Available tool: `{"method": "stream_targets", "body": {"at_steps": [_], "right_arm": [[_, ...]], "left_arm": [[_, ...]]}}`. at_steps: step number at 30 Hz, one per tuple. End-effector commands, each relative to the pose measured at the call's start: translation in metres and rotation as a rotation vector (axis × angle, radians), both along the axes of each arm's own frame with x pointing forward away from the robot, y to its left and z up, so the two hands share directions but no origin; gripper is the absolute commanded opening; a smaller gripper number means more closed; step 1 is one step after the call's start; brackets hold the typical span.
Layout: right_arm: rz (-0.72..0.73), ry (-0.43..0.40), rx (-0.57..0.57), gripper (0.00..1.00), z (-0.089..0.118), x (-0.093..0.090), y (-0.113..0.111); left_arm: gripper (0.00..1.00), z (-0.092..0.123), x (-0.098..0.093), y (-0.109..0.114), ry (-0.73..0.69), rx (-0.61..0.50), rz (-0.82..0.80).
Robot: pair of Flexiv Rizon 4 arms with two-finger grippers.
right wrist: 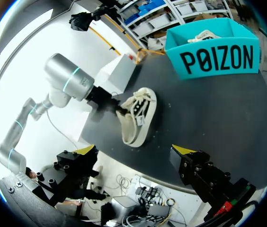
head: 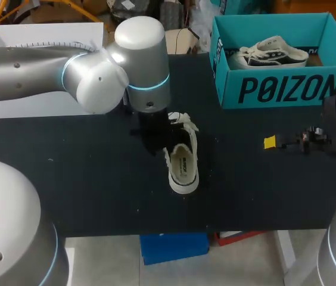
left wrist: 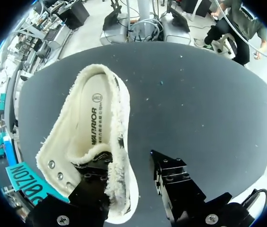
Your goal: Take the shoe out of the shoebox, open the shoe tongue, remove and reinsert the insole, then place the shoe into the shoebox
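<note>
A cream canvas shoe (head: 183, 164) lies on the black table with its opening up and its printed insole (left wrist: 93, 125) showing. My left gripper (head: 156, 134) is down at its laced front. In the left wrist view, the left gripper (left wrist: 128, 153) stands open. One finger (left wrist: 95, 182) is inside the shoe by the eyelets. The other finger (left wrist: 171, 177) is outside the side wall, with a dark strip between it and the shoe. My right gripper (head: 272, 142) hovers open to the right of the shoe (right wrist: 140, 113) and holds nothing (right wrist: 134, 150).
The teal shoebox (head: 281, 89) stands at the back right with a second shoe (head: 269, 53) inside. It also shows in the right wrist view (right wrist: 218, 59). A white box (head: 37, 36) sits at the back left, behind my left arm.
</note>
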State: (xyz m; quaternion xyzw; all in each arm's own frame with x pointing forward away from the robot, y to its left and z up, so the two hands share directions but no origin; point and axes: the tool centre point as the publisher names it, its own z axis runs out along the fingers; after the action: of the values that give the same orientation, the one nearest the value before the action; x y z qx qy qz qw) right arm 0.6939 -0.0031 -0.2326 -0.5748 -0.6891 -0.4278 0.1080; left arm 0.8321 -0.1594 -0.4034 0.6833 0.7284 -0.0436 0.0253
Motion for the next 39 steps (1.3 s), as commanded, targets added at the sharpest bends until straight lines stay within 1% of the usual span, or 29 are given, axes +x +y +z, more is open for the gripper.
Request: {"method": "stream_targets", "body": {"at_steps": [1, 3, 7, 8, 9, 11, 12, 16, 19, 21, 25, 27, 31, 36, 39], "right_arm": [[-0.001, 0.001, -0.001, 1.0, 0.0, 0.0, 0.001], [-0.001, 0.001, -0.001, 1.0, 0.0, 0.0, 0.001], [-0.001, 0.001, -0.001, 1.0, 0.0, 0.0, 0.001], [-0.001, 0.001, -0.001, 1.0, 0.0, 0.0, 0.001], [-0.001, 0.001, -0.001, 1.0, 0.0, 0.0, 0.001], [-0.001, 0.001, -0.001, 1.0, 0.0, 0.0, 0.001], [-0.001, 0.001, -0.001, 1.0, 0.0, 0.0, 0.001], [-0.001, 0.001, -0.001, 1.0, 0.0, 0.0, 0.001], [-0.001, 0.001, -0.001, 1.0, 0.0, 0.0, 0.001], [-0.001, 0.001, -0.001, 1.0, 0.0, 0.0, 0.001], [-0.001, 0.001, -0.001, 1.0, 0.0, 0.0, 0.001], [-0.001, 0.001, -0.001, 1.0, 0.0, 0.0, 0.001], [-0.001, 0.001, -0.001, 1.0, 0.0, 0.0, 0.001], [-0.001, 0.001, -0.001, 1.0, 0.0, 0.0, 0.001], [-0.001, 0.001, -0.001, 1.0, 0.0, 0.0, 0.001]], "left_arm": [[0.33, -0.009, 0.004, -0.006, -0.01, -0.002, 0.008], [0.27, -0.011, 0.006, -0.006, -0.012, -0.004, 0.011], [0.25, -0.013, 0.007, -0.013, -0.024, -0.008, 0.016], [0.24, -0.014, 0.009, -0.014, -0.037, -0.024, 0.031], [0.21, -0.014, 0.01, -0.015, -0.051, -0.016, 0.031], [0.02, -0.016, 0.011, -0.017, -0.08, -0.001, 0.025], [0.0, -0.016, 0.012, -0.017, -0.086, -0.008, 0.034], [0.0, -0.013, 0.012, -0.019, -0.089, -0.017, 0.032], [0.0, -0.002, 0.008, -0.019, -0.075, -0.025, 0.013], [0.0, 0.009, 0.007, -0.018, -0.064, -0.038, 0.002], [0.0, 0.042, 0.004, -0.014, -0.08, -0.057, -0.029], [0.0, 0.061, 0.006, -0.01, -0.127, -0.062, -0.023], [0.0, 0.103, 0.017, -0.002, -0.209, -0.114, 0.023], [0.0, 0.159, 0.03, 0.011, -0.327, -0.231, 0.133], [0.0, 0.192, 0.037, 0.022, -0.396, -0.324, 0.245]]}}
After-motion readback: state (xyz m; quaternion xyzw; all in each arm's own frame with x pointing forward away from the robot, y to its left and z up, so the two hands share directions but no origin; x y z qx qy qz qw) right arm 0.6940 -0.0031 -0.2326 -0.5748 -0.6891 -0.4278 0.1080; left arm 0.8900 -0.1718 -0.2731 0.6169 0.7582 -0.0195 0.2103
